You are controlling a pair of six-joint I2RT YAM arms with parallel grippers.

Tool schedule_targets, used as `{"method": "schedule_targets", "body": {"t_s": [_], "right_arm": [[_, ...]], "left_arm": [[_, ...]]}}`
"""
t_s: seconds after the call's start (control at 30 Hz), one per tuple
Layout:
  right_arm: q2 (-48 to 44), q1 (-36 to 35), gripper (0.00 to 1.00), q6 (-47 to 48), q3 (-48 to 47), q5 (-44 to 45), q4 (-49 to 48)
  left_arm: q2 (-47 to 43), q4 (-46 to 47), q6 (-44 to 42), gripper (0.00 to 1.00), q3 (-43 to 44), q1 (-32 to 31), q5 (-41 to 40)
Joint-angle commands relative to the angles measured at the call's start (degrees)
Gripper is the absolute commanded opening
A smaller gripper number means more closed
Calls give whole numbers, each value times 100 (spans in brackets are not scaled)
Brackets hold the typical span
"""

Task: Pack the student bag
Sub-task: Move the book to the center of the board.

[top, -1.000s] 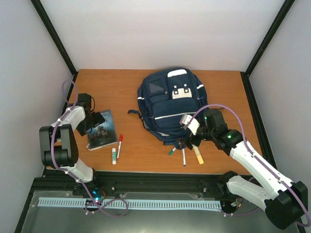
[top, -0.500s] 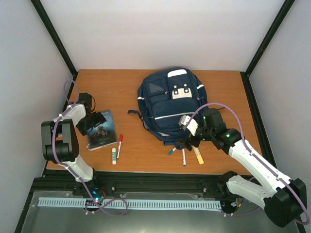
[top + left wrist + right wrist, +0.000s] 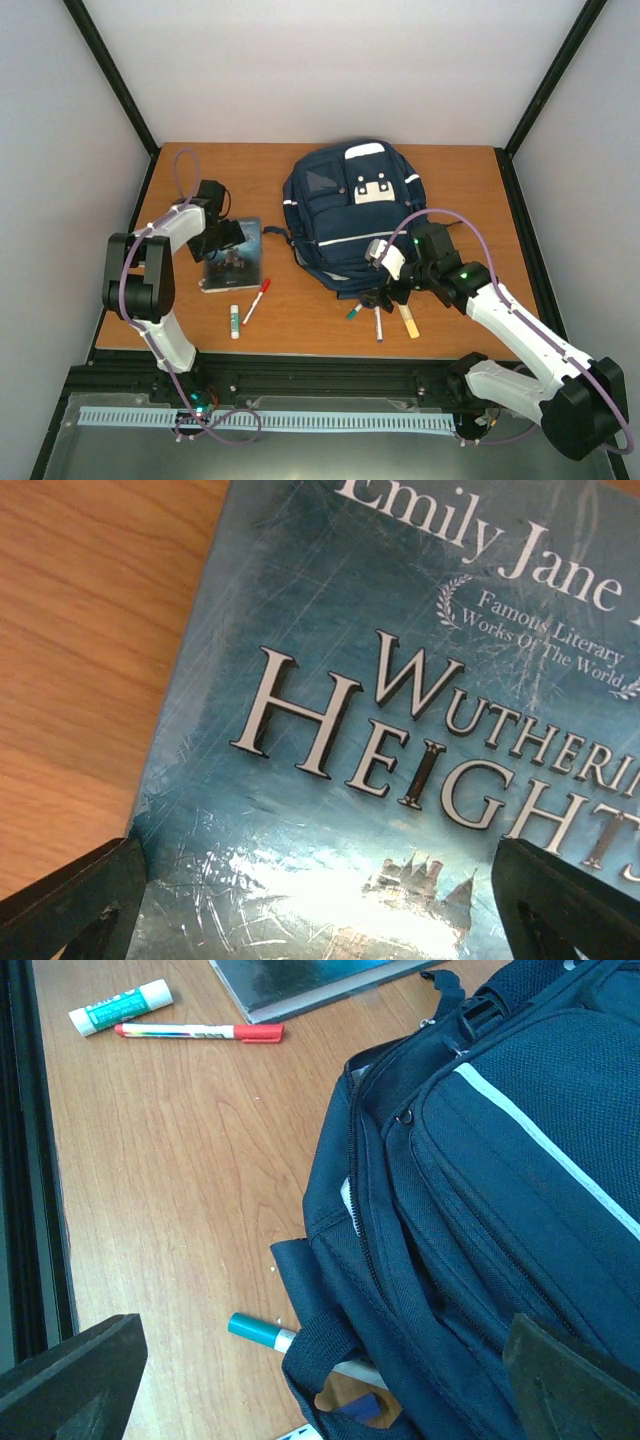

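Note:
The navy student bag (image 3: pixel 350 215) lies flat at the table's middle back, front pockets up. My left gripper (image 3: pixel 228 238) is open, low over a blue "Wuthering Heights" book (image 3: pixel 236 266) left of the bag. The cover (image 3: pixel 380 730) fills the left wrist view, with my left gripper (image 3: pixel 320 910) spread wide across it. My right gripper (image 3: pixel 385 291) is open and empty at the bag's near edge. In the right wrist view my right gripper (image 3: pixel 320 1390) hangs over the bag's zip side (image 3: pixel 480 1210) and its strap loop.
A teal-capped marker (image 3: pixel 354 312) (image 3: pixel 255 1330), a white pen with a dark blue cap and a yellow marker (image 3: pixel 408 320) lie by the bag's near edge. A red-capped pen (image 3: pixel 256 300) (image 3: pixel 200 1031) and a glue stick (image 3: pixel 234 320) (image 3: pixel 120 1005) lie near the book.
My left gripper has moved right towards the bag, and the book has slid right with it. The red-capped pen has turned slightly. My right gripper has barely moved.

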State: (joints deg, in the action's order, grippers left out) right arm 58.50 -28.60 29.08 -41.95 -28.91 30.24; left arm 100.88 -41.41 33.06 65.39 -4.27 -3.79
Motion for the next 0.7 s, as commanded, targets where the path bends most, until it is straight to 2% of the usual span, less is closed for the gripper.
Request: {"method": "schedule_targets", "body": {"t_s": [0.0, 0.13, 0.27, 0.4, 0.6, 0.67], "right_arm": [[-9, -32, 100, -43, -119, -93, -9], [59, -32, 100, -48, -120, -122, 16], [49, -32, 98, -122, -95, -119, -37], [90, -27, 96, -219, -93, -254, -77], [612, -32, 85, -469, -445, -344, 18], [902, -32, 76, -600, -834, -451, 185]], "left_arm": [[174, 329, 18, 96, -144, -403, 437], [208, 371, 89, 96, -221, -907, 231], [31, 404, 262, 96, -458, -1565, -325], [-247, 594, 450, 95, -821, -1982, -416], [-787, 640, 556, 95, -1089, -2042, -592], [-1129, 524, 608, 98, -1076, -2039, -739]]}}
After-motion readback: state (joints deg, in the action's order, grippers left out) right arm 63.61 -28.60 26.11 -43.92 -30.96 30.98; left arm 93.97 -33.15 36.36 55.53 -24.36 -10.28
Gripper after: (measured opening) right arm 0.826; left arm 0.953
